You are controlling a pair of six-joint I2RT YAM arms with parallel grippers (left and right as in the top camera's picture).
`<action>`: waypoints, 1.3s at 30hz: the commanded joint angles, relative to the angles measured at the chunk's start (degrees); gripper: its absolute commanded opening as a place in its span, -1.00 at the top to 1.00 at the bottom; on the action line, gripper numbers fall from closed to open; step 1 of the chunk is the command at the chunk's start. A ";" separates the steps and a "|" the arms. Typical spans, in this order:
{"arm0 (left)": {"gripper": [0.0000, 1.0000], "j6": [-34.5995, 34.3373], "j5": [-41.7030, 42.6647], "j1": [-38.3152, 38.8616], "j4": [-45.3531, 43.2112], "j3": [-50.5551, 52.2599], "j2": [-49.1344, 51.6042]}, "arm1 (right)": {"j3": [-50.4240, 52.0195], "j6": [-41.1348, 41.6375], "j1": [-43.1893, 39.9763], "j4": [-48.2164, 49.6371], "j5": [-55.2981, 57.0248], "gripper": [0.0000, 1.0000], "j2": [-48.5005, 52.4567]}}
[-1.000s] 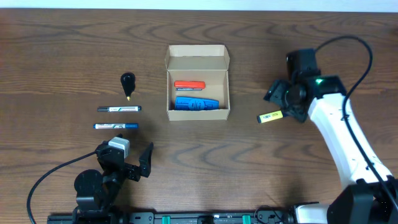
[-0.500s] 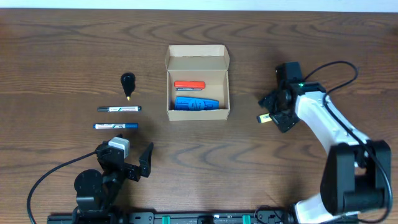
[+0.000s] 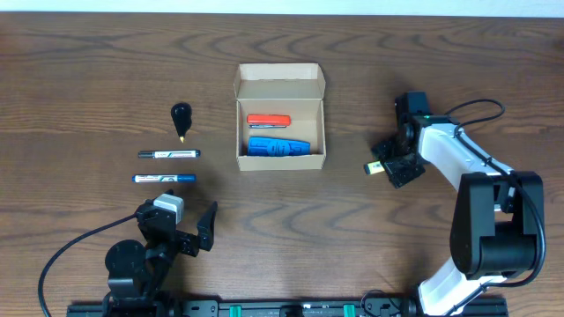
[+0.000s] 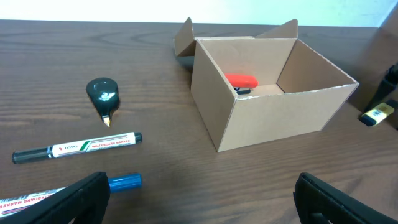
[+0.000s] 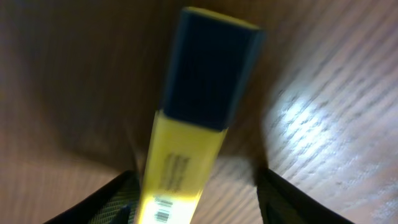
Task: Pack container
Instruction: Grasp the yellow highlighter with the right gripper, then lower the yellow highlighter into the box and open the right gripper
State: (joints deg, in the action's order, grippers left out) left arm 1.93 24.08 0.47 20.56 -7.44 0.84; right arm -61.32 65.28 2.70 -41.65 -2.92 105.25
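The container is an open tan cardboard box at mid-table, holding an orange-red marker and a blue item. It also shows in the left wrist view. A yellow highlighter with a dark cap lies on the table to the right of the box. My right gripper is down at it. In the right wrist view its open fingers straddle the highlighter. My left gripper is open and empty at the front left.
Left of the box lie a black-capped marker, a blue-capped marker and a dark teardrop-shaped item. They also show in the left wrist view: the marker, the blue cap and the teardrop item.
My right arm has swung in and come down from above the highlighter, so its fingers now sit around it. The highlighter has stayed in place. The left arm has not moved.
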 commanded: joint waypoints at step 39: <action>-0.91 0.02 1.03 -0.11 0.15 1.20 -0.48 | -35.19 -36.79 22.08 -10.05 -2.95 0.49 1.20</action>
State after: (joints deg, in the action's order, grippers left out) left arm 1.93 24.08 0.47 20.56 -7.44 0.84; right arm -96.29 34.57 22.94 -51.24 -8.29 106.24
